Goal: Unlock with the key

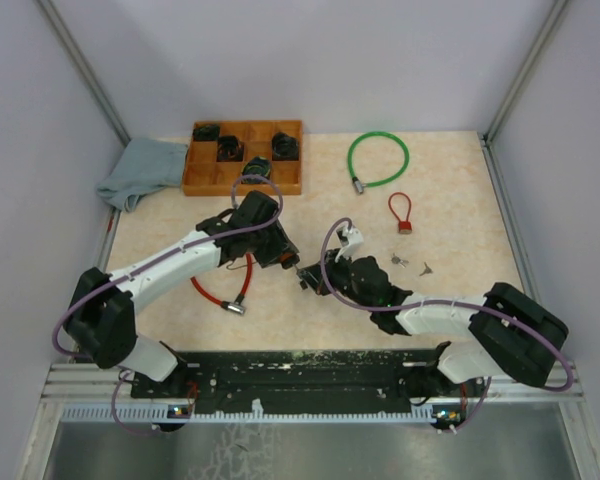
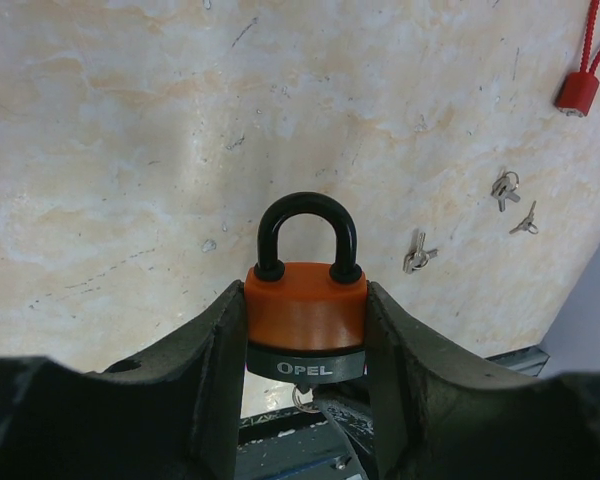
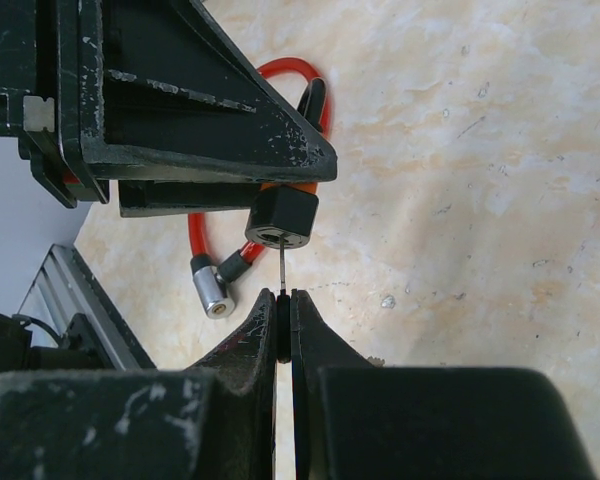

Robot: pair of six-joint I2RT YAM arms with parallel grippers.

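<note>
I read "OPEL" on the grey band of the orange padlock (image 2: pixel 306 315), which is clamped by its sides in the half-open left end effector (image 2: pixel 306 300), over the surface (image 2: pixel 130 150). Right end effector (image 3: pixel 284 298) is pinched shut on the key (image 3: pixel 281 268) — bow hidden, thin blade reaching the lock's underside — insertion hard to make out.
</note>
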